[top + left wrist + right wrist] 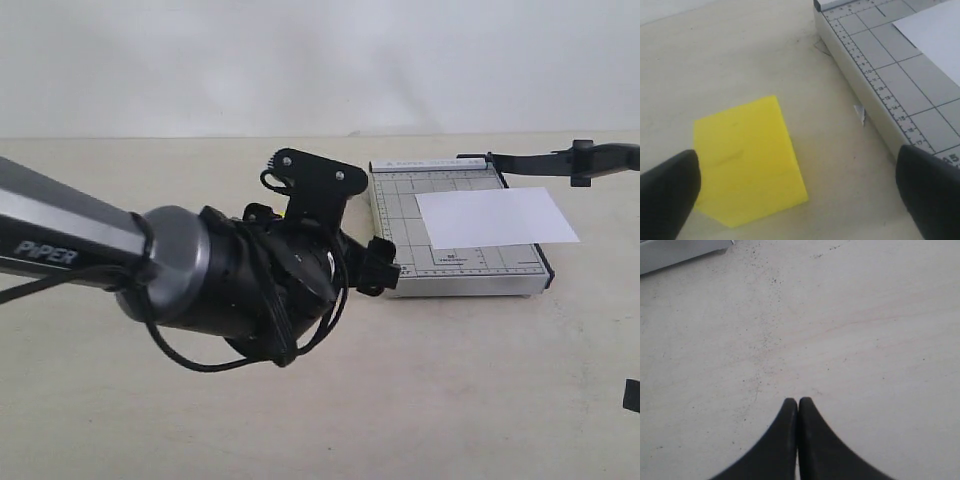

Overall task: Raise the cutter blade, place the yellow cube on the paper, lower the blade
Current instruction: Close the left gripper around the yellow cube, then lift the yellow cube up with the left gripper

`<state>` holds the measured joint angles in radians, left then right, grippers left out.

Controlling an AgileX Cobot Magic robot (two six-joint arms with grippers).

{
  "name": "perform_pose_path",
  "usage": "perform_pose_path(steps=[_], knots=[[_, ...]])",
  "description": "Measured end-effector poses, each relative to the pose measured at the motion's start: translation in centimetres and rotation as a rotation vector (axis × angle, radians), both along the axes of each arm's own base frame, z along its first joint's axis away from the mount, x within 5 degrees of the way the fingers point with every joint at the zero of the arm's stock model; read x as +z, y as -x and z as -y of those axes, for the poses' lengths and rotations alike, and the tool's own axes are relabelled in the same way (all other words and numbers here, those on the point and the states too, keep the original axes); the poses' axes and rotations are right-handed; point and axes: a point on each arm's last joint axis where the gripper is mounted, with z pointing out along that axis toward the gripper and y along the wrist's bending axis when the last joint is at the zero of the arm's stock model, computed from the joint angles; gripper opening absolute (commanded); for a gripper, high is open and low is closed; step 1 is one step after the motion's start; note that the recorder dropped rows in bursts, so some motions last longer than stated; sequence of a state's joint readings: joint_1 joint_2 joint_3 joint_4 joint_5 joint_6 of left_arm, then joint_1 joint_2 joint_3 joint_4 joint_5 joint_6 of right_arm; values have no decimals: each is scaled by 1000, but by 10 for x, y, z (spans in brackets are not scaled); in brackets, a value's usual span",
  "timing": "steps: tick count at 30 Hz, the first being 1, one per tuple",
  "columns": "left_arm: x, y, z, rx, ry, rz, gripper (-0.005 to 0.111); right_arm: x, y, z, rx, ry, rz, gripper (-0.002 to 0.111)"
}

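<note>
A pale beige bench (450, 400) is stretching across the lower part of the scene, its matte surface showing faint streaks and tiny dark specks up close. A plain white wall (200, 60) is rising behind it, meeting the far edge in a straight line. Soft, even light is falling over both.

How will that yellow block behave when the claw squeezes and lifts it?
The yellow cube looks like solid plastic with flat faces, so it will probably stay rigid and not roll. Its smooth faces might slip a little in the left gripper. It rests flat on the table, so tipping seems unlikely.
</note>
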<state>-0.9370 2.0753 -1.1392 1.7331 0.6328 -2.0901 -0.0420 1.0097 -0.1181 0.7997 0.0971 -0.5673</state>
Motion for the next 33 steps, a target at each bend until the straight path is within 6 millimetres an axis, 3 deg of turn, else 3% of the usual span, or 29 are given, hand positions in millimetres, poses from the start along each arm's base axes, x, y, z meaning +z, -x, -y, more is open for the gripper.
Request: perform_pose_path(steps=[7,16,22,25,32,33], knots=[[-7,-16,9,86,25,15,110,0,0,0,1,-3,-3,0],[-21,-55,-14,159,148,-129,110,0,0,-1,3,-6,-6,0],[-35,-64,-15,135,179,-194,102,0,1,-1,4,-7,-7,0],[-41,-64,-14,127,174,-206,83,0,1,-1,4,-7,-7,0],[-41,-64,-14,123,173,-208,5,0,1,-1,2,-8,-7,0],[-39,-64,-13,122,176,-205,5,0,1,-1,2,-8,-7,0]])
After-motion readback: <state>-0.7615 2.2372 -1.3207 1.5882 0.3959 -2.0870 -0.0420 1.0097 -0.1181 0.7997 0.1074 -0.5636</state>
